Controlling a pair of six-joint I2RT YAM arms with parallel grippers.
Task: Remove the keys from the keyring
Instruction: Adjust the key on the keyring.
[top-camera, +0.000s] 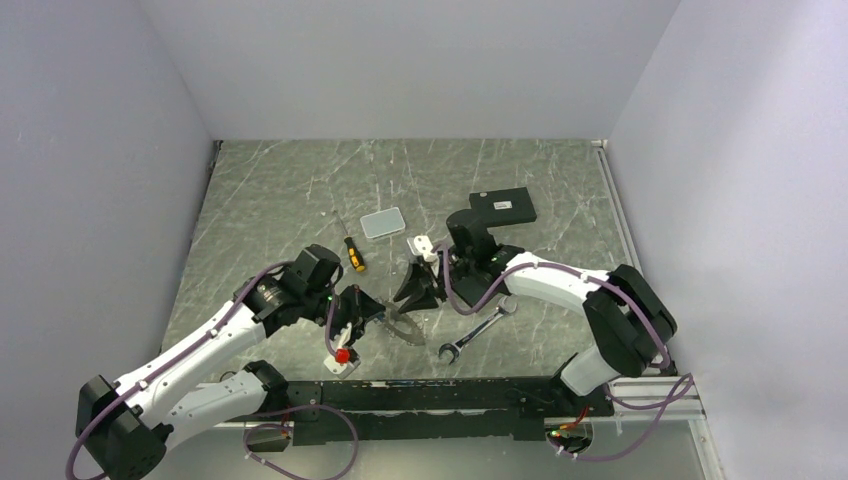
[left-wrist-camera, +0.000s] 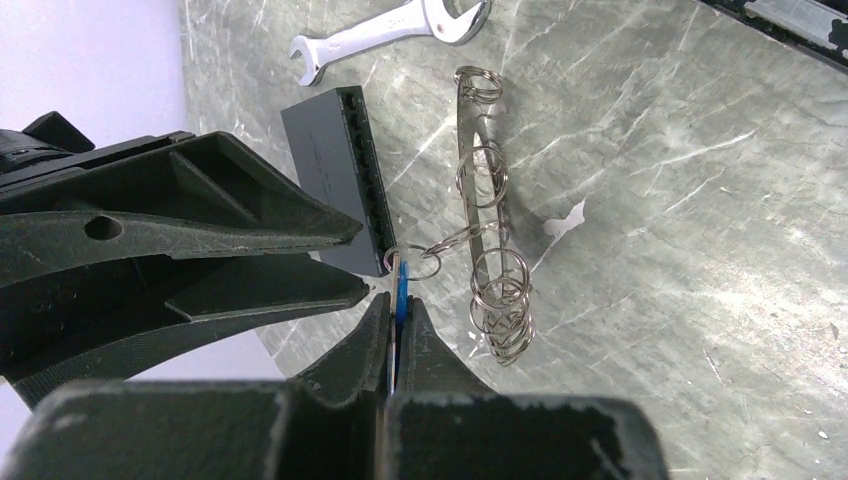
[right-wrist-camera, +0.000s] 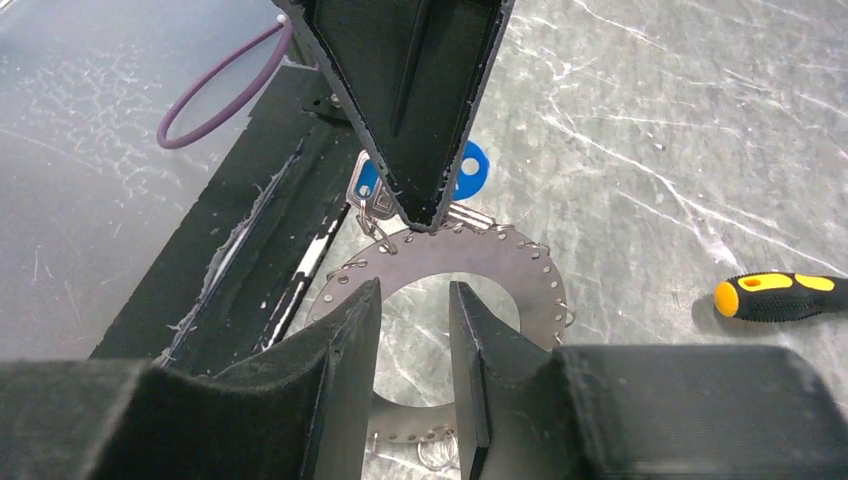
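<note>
Two pairs: left fingers (left-wrist-camera: 430, 350) squeeze the blue key (left-wrist-camera: 401, 290); right fingers (right-wrist-camera: 340, 350) are apart by the keyring (right-wrist-camera: 470, 260).

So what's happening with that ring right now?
The left tool is shut on the blue tag, which hangs from the keyring by a small link ring. The right tool sits close against the keyring with its jaws apart, and I can't see it clamping anything. More small rings hang along the keyring's rim. The tag is not off yet.
</note>
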